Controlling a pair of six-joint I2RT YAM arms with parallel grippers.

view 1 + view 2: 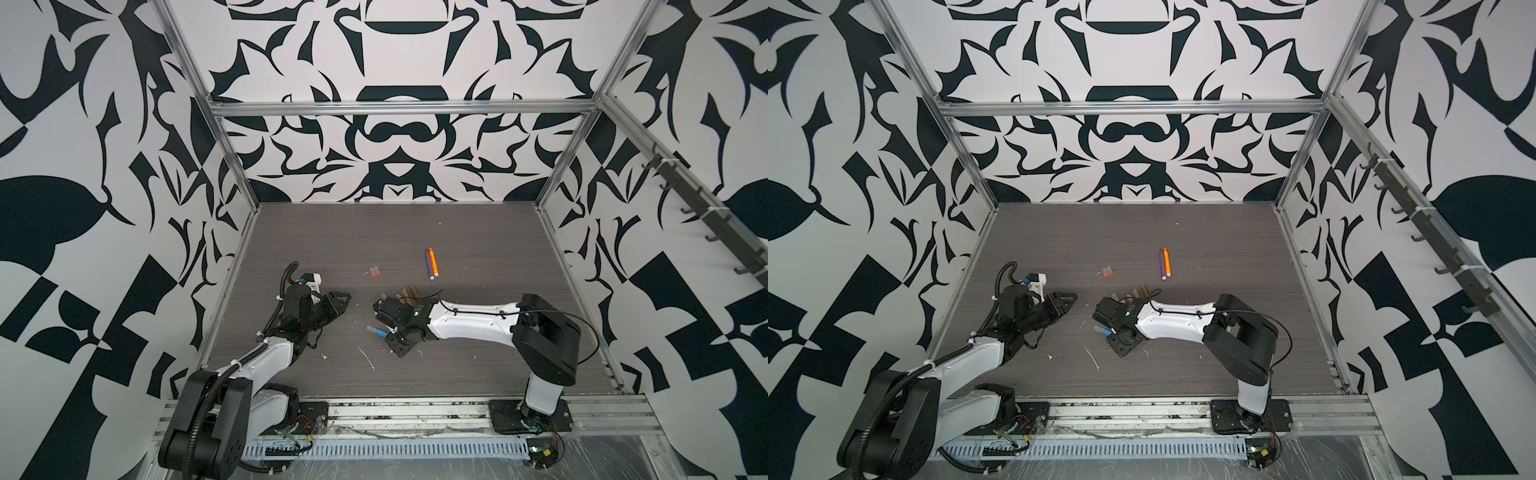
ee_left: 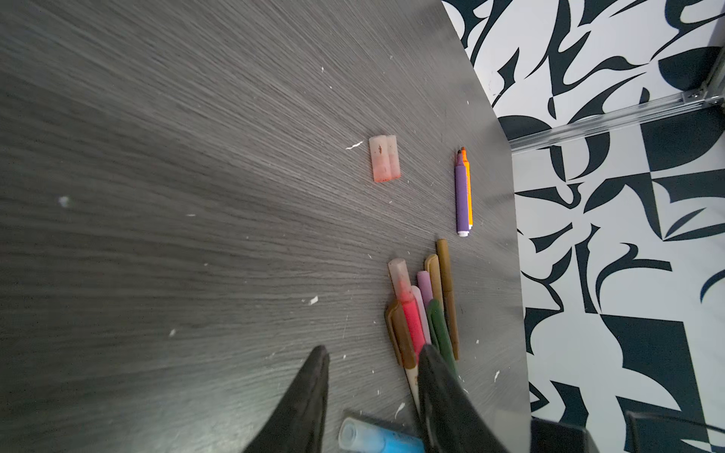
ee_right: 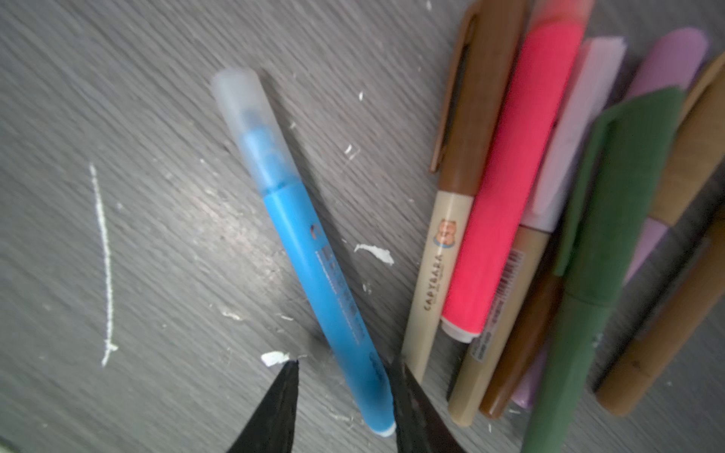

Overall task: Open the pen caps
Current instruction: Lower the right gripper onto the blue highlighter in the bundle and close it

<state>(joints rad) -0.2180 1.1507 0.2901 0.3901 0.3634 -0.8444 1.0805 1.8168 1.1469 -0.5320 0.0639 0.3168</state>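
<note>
Right gripper [image 3: 345, 361] straddles capped blue pen [image 3: 314, 251]; left gripper [image 2: 373, 349] empty.
Right jaws part-open around the pen's tail end, one finger touching, not clamped. Left jaws part-open near pen bundle [image 2: 416, 313]. Two loose caps [image 2: 384, 159] lie farther back.
</note>
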